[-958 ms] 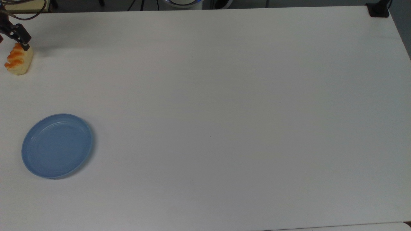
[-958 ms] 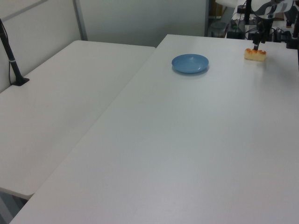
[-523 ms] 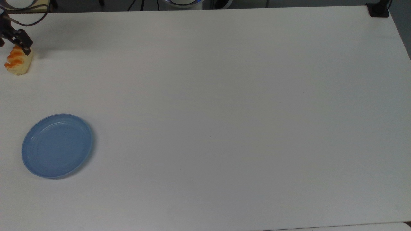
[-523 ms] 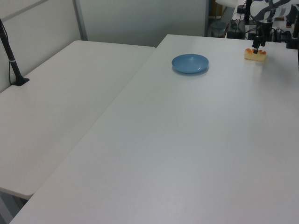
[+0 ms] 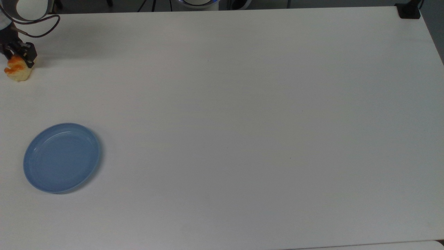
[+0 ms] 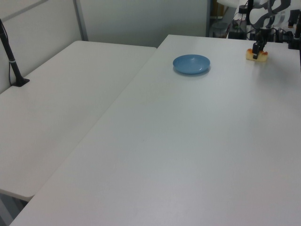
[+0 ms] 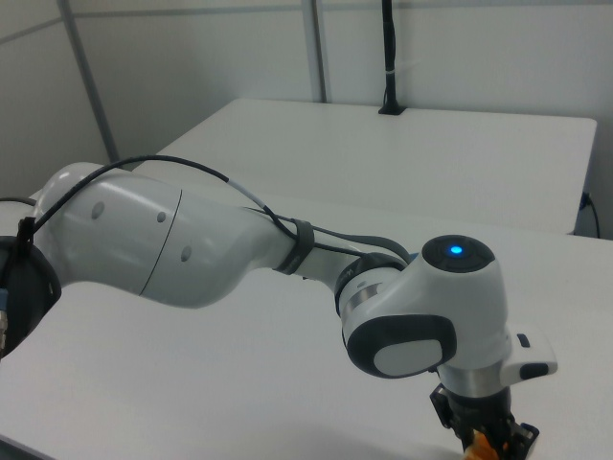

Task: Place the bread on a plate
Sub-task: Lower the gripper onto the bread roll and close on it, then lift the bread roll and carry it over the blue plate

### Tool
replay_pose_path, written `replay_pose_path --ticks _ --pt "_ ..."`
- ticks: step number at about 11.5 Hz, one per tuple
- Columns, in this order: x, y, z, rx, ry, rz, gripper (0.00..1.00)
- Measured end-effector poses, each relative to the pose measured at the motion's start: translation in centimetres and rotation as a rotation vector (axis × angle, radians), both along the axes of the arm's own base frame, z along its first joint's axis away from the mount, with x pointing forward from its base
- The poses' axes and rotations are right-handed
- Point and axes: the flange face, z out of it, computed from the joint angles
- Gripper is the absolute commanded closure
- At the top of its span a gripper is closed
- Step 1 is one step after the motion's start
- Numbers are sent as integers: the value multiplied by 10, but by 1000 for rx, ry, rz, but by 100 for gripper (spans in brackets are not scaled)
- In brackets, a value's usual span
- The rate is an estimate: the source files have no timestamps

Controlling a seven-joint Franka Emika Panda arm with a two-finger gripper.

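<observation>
White bench [image 5: 242,104], matte, evenly lit. Second white table [image 6: 61,103] butted against it on the left view's left. Pale partition wall [image 6: 141,21] behind, with grey upright post [image 6: 81,20]. Black clamp stand [image 6: 11,61] on second table.

No text, label, brand, number or sign can be read anywhere in these views.
</observation>
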Motion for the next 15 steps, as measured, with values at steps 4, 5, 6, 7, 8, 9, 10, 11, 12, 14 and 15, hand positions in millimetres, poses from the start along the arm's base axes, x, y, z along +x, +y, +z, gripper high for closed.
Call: replay_pose_path --ticks 4,5,6,7,8,9,10,11,12,14,15 --pt "7 5 2 2 -16 -7 53" --pt "11 7 5 2 -26 -9 53" --pt "17 10 10 2 -39 -9 53" --pt "23 13 17 13 -45 -20 53" --pt "32 17 30 40 -41 -39 54" --pt "41 22 49 67 -38 -59 54" --pt "55 31 69 85 -52 -77 54" --pt "73 46 84 96 -79 -94 54" --pt "94 66 92 110 -108 -104 54" --pt "127 99 102 134 -147 -122 55" --pt "142 114 109 143 -172 -133 55"
